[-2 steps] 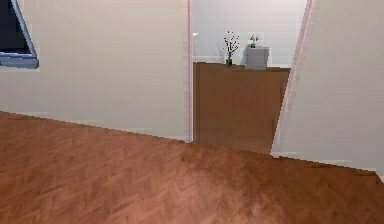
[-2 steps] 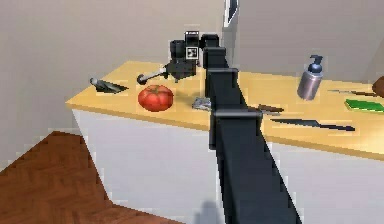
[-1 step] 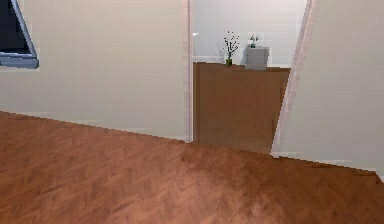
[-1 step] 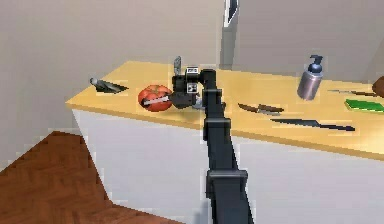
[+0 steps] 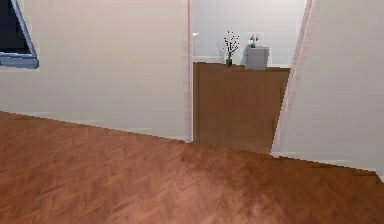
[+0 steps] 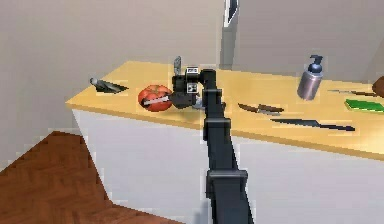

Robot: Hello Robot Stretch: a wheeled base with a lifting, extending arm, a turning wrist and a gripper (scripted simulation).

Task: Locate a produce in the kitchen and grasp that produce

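Red round produce (image 6: 155, 98) is seen on the yellow surface (image 6: 260, 88), near its front edge toward the arm side view's left corner, right by the jaws at the arm's (image 6: 222, 150) end. How the jaws stand, and whether anything is held, cannot be told. A bottle (image 6: 312, 78) and knives (image 6: 312, 125) are set farther along. Wood floor (image 5: 100, 170) and a doorway (image 5: 240, 100) are shown ahead.

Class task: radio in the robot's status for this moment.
Gripper at red round produce on yellow wooden countertop; hold unconfirmed. Dark knives lie aside. Nothing seen blocking.
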